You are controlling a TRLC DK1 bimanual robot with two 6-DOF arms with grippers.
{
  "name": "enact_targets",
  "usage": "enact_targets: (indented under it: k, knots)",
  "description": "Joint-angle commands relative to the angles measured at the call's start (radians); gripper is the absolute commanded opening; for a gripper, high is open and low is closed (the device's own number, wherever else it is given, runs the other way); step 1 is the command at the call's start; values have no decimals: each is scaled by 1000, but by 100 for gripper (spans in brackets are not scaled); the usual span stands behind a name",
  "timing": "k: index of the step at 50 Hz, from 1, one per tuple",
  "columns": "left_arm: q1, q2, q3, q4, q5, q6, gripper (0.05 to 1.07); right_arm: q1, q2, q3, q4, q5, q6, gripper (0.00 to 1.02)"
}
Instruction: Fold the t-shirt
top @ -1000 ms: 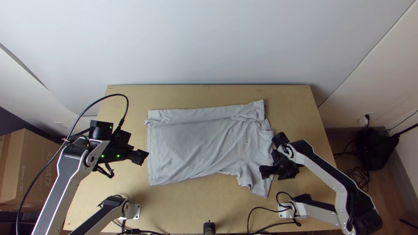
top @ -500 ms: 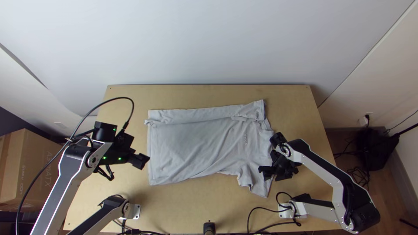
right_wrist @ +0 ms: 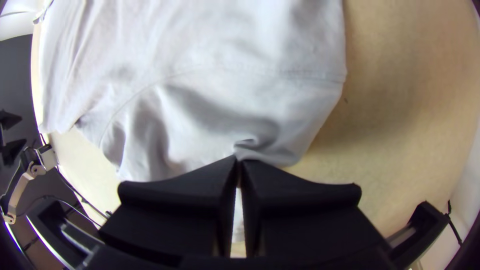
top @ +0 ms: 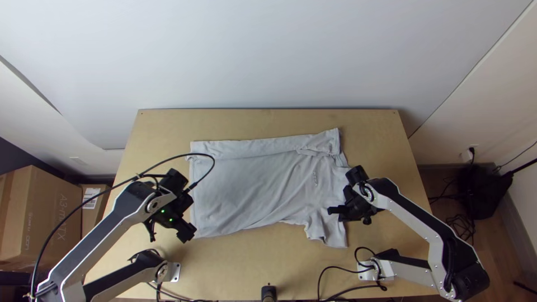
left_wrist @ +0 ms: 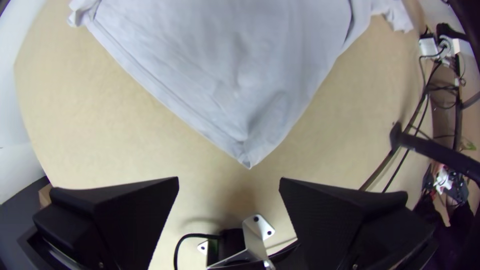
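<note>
There's lettering on that big cardboard box, a white label on the smaller box, tiny print on the t-shirt.

And it's pale grey for the t-shirt, plain but for a small darker mark towards the right, against the light tan table! Black on the left gripper, black on the right gripper, brown on the box at left, whitish grey on the far wall.

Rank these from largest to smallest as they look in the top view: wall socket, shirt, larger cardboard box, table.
1. Table
2. Shirt
3. Larger cardboard box
4. Wall socket
</note>
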Motion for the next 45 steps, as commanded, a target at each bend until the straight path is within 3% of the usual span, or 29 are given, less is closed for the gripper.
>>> enact_targets:
  k: [1, 16, 25, 30, 33, 36, 38, 40, 45]
  knots:
    - [-34, 59, -40, -12, -30, 20, 102, 7, -24, 40, -15, -2, -3, 2]
    - [-203, 179, -97, 41, -27, -7, 102, 5, -55, 25, -17, -2, -5, 2]
    - [-223, 262, -138, 117, -30, -19, 101, 2, -88, 34, -17, -2, -5, 2]
    - [-221, 282, -166, 146, -30, -18, 86, 2, -105, 37, -17, -2, -5, 2]
    - [-220, 289, -170, 159, -30, -19, 86, -1, -113, 38, -17, -2, -6, 2]
    - [-215, 294, -170, 172, -30, -19, 68, -4, -120, 38, -17, -2, -6, 2]
    - [-213, 291, -170, 203, -30, -18, 42, -4, -125, 35, -17, -2, -6, 2]
    - [-210, 283, -172, 228, -30, -9, 10, -4, -128, 31, -17, -2, -10, 2]
    - [-178, 256, -174, 258, -14, -4, 8, -5, -127, 26, -17, -2, -10, 2]
